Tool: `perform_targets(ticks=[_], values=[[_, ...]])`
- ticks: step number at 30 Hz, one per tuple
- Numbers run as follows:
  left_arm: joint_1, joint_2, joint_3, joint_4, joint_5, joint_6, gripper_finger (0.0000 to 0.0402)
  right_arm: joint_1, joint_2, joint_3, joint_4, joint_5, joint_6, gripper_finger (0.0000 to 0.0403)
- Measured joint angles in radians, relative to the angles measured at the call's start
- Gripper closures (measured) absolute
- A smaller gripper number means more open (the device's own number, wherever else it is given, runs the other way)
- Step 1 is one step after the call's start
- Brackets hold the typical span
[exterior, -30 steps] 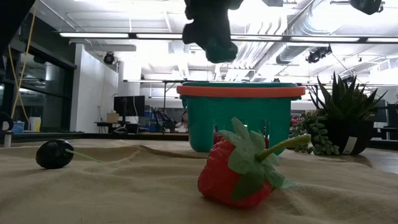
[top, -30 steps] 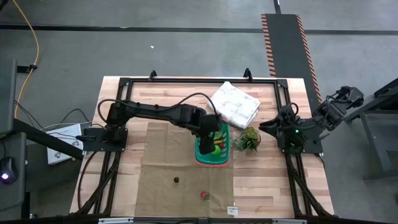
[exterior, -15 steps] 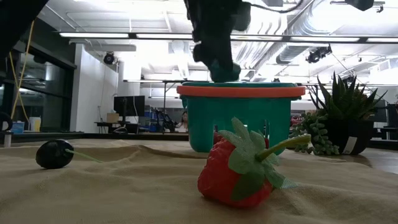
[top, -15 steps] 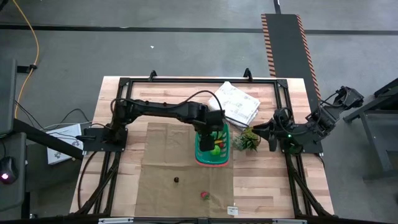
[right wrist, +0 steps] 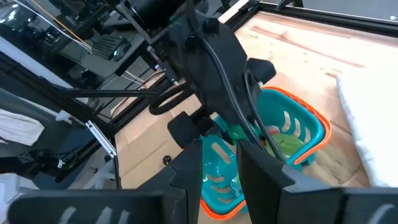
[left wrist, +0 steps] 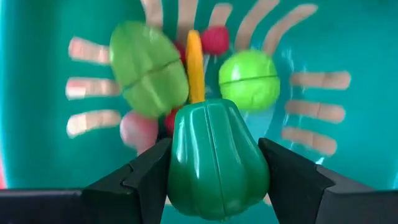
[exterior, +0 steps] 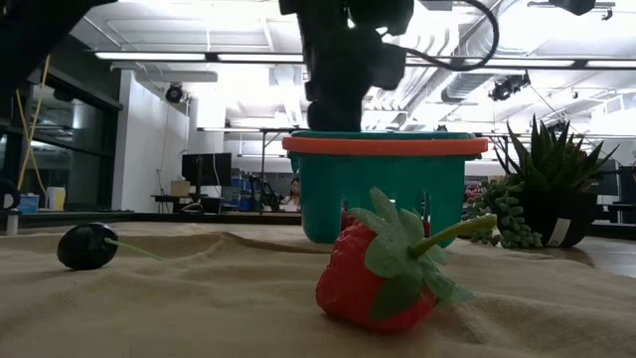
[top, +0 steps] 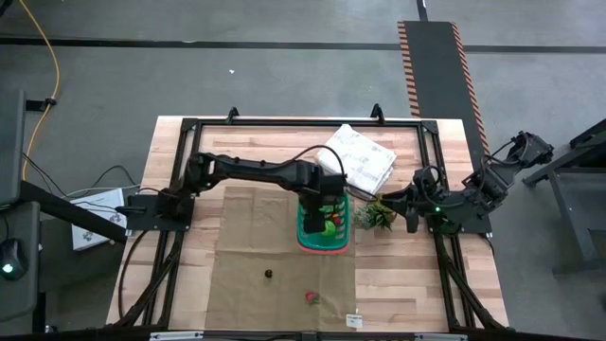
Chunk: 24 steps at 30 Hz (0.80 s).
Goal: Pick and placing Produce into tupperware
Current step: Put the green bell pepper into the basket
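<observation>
Left wrist view shows our left hand (left wrist: 214, 177) squeezing a green pepper (left wrist: 216, 160) right over the teal basket (left wrist: 37, 74), where other toy food already sits. We think the next move is to let go so it drops in. Our right hand (right wrist: 219, 163) waits by the desk's (top: 398, 284) right side, partly open and empty.

No readable text, labels, brands or numbers in any view.

light: bright ceiling strips (exterior: 179, 57) glare in the low view; arm a dark silhouette
shadows: soft — even overhead light
blur: basket floor (left wrist: 348, 37) smeared — left wrist view
</observation>
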<state>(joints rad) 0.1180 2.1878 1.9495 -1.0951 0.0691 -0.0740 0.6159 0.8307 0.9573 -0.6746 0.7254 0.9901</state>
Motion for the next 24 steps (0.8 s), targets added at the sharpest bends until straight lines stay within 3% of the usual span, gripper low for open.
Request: perform_targets(ticks=[24], values=[[0.0, 0.013, 0.002, 0.052, 0.011, 0.042, 0.0185, 0.0, -0.001, 0.0, -0.009, 0.0, -0.028, 0.0314]])
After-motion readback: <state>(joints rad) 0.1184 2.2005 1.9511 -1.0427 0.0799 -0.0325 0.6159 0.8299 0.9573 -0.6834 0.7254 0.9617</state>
